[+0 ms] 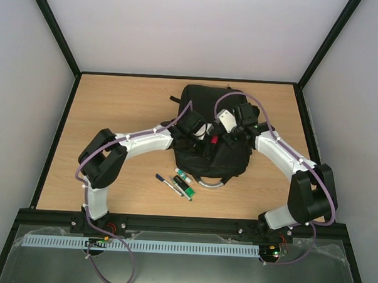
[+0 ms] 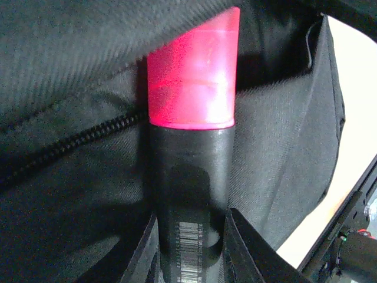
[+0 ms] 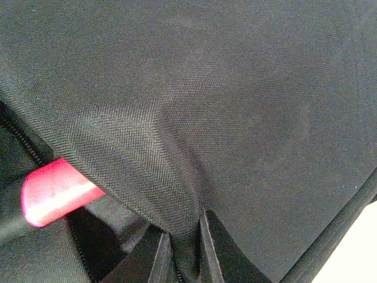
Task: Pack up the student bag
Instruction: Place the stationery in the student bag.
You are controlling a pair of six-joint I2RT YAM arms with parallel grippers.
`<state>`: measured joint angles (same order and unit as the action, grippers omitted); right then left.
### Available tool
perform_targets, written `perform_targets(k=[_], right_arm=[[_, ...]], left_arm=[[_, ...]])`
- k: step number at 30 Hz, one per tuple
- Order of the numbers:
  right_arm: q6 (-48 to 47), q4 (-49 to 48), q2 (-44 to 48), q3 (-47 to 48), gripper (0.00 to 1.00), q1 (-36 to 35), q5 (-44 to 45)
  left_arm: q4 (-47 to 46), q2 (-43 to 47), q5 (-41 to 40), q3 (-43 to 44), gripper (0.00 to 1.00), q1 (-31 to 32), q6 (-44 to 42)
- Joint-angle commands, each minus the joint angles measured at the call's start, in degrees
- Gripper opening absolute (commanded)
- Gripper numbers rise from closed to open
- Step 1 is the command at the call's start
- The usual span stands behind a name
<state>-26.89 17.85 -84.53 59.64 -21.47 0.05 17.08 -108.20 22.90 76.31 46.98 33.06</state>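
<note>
- Lying mid-table, at 12 o'clock from the arm bases, is the large black soft fabric student bag (image 1: pixel 229 161).
- Left gripper (image 2: pixel 191 239) clamps a black marker with pink cap (image 2: pixel 191 165) at the bag's opening.
- Right gripper (image 3: pixel 184 244) pinches a fold of the bag's fabric.

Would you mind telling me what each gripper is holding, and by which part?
The left gripper holds a pink-capped marker by its black barrel; the right gripper pinches a fold of the backpack beside its zip opening.

Right pincer (image 3: pixel 184 229) pinches student bag (image 3: pixel 206 106) fabric; pink highlighter (image 3: pixel 53 190) left.
</note>
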Motion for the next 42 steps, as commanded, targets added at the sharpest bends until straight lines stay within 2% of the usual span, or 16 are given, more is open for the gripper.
perform_targets(k=[1, 7, 12, 14, 16, 19, 22, 25, 28, 30, 32, 38, 39, 42], right_arm=[[2.24, -0.98, 2.33, 1.78, 0.13, 0.03, -1.82], [2.34, -0.44, 3.33, 0.85, 0.13, 0.0, -3.43], [2.75, -0.67, 3.65, -1.4, 0.13, 0.03, -4.4], [2.73, -1.15, 3.63, -2.5, 0.13, 0.03, -4.65], [2.88, -1.97, 3.59, -3.64, 0.13, 0.03, -4.88], [3.14, -3.18, 3.64, -5.04, 0.12, 0.02, -4.74], [3.5, -4.05, 3.59, -5.38, 0.11, 0.03, -4.64], [3.52, -4.54, 3.42, -5.64, 0.1, 0.02, -4.46], [3.43, -4.81, 3.31, -6.0, 0.1, 0.02, -4.44], [3.47, -4.93, 3.44, -6.23, 0.09, 0.03, -4.43], [3.56, -5.01, 3.77, -6.28, 0.09, 0.03, -4.61], [3.94, -5.02, 4.2, -5.9, 0.09, 0.0, -5.3], [3.95, -4.99, 4.16, -5.96, 0.09, 0.03, -5.39], [3.95, -4.98, 4.28, -6.24, 0.09, 0.03, -5.58]], left_arm=[[2.52, -4.66, -0.62, 4.29, 0.02, 0.26, 0.95], [5.4, -7.7, -5.21, 10.22, 0.02, -2.32, 5.58], [5.65, -9.74, -5.95, 15.64, 0.04, -4.68, 8.09], [6.53, -10.62, -5.72, 17.76, 0.1, -4.66, 8.22], [6.97, -10.59, -5.01, 18.15, 0.24, -4.5, 8.54], [8.35, -8.48, -6.04, 16.28, 0.42, -3.75, 8.18], [9.43, -4.48, -8.14, 12.55, 0.54, -2.72, 7.29], [9.81, 0.56, -10.46, 7.87, 0.61, -1.76, 6.46], [9.81, 5.53, -12.21, 3.19, 0.63, -0.94, 6.4], [9.25, 8.37, -13.35, -0.38, 0.61, -0.25, 6.89], [7.15, 10.16, -12.9, -3.7, 0.54, 0.36, 7.15], [2.36, 8.98, -12.08, -5.32, 0.06, 0.64, 7.49], [1.85, 8.19, -12.14, -4.76, 0.03, 0.64, 7.38], [1.82, 4.53, -11.76, -1.39, 0.02, 0.65, 6.71]])
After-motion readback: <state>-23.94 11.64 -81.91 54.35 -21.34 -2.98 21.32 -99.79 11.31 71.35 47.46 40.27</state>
